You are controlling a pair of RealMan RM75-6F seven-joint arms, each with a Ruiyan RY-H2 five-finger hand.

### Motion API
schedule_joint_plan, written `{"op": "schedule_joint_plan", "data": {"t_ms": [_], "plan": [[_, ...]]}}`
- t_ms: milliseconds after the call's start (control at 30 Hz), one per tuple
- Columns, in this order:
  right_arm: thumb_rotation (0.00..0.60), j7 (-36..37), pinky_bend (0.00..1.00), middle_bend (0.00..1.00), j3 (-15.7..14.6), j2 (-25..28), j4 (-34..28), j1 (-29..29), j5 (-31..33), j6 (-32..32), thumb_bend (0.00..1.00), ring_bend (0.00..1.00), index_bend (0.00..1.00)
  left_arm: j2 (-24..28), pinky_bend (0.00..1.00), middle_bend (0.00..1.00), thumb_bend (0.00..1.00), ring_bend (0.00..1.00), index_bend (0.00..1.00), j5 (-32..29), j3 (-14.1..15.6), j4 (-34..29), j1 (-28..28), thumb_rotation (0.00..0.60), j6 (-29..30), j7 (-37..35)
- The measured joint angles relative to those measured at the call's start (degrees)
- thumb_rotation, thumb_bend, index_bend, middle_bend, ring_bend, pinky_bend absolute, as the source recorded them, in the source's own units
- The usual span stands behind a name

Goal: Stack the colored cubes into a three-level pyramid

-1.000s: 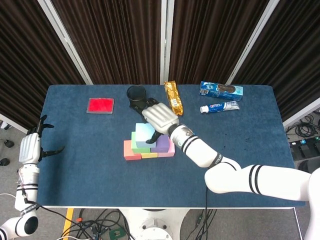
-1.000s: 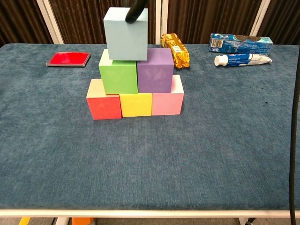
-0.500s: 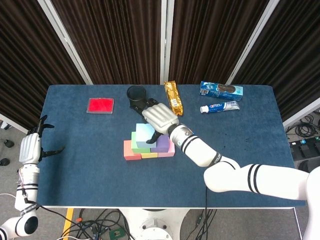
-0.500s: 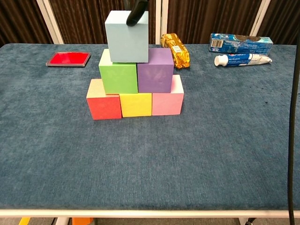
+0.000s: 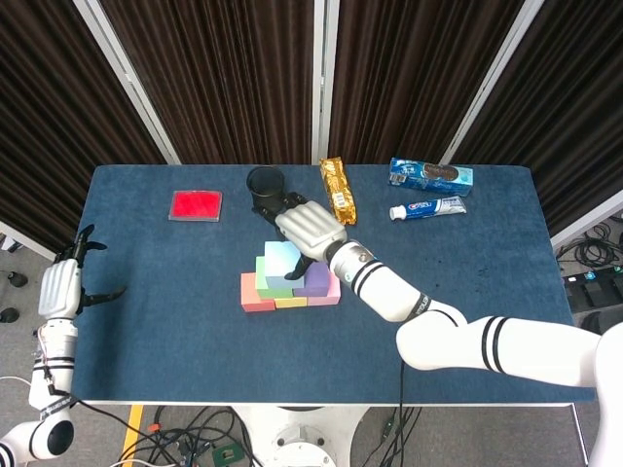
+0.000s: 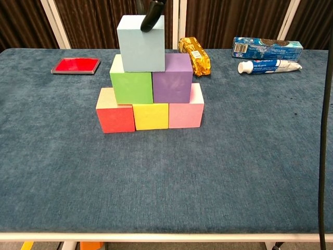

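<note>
Right robot hand (image 5: 310, 228) grips the light-blue cube (image 6: 141, 42) from its 12 o'clock side, atop the pyramid.

Light-blue cube (image 6: 141, 44) tops green (image 6: 131, 82) and purple (image 6: 172, 78), over red, yellow, pink

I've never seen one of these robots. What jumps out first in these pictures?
A pyramid of colored cubes in the middle of the blue table, with the light blue cube on top. The white right hand is over that top cube, a dark finger on it. The left hand hangs off the table's left edge, holding nothing.
</note>
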Motion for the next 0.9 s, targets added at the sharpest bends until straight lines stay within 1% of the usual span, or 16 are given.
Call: {"op": "schedule_joint_plan", "data": {"t_ms": [400,500,633,767,900], "plan": [[0.600,0.5,0.00,0.53,0.0,-0.3,0.8,0.0,-0.7,-0.6,0.14,0.01,0.00,-0.2,0.14,0.27,0.06,0.17,0.04,0.0,-0.1,0.5,-0.2,0.600,-0.2,-0.2],[0.600,0.7,0.00,0.51,0.0,-0.3,0.9,-0.1,-1.1,-0.8,0.13,0.01,0.00,-0.2,0.14,0.27,0.06,0.17,0.04,-0.1,-0.1,0.5,-0.3,0.600,-0.3,-0.1],[0.600,1.3,0.00,0.43,0.0,-0.2,1.0,-0.4,-1.7,-1.3,0.10,0.01,0.00,-0.2,0.14,0.27,0.06,0.17,0.04,-0.1,-0.2,0.5,-0.3,0.600,-0.3,-0.1],[0.600,2.1,0.00,0.28,0.1,0.1,1.1,-0.6,-2.2,-2.3,0.09,0.00,0.00,-0.2,0.14,0.27,0.06,0.17,0.04,-0.2,-0.2,0.4,-0.3,0.600,-0.2,0.1],[0.600,3.0,0.00,0.18,0.4,0.4,1.2,-1.0,-3.1,-3.0,0.06,0.00,0.00,-0.1,0.14,0.27,0.06,0.17,0.04,-0.2,-0.3,0.2,-0.4,0.600,-0.2,0.2]]}}
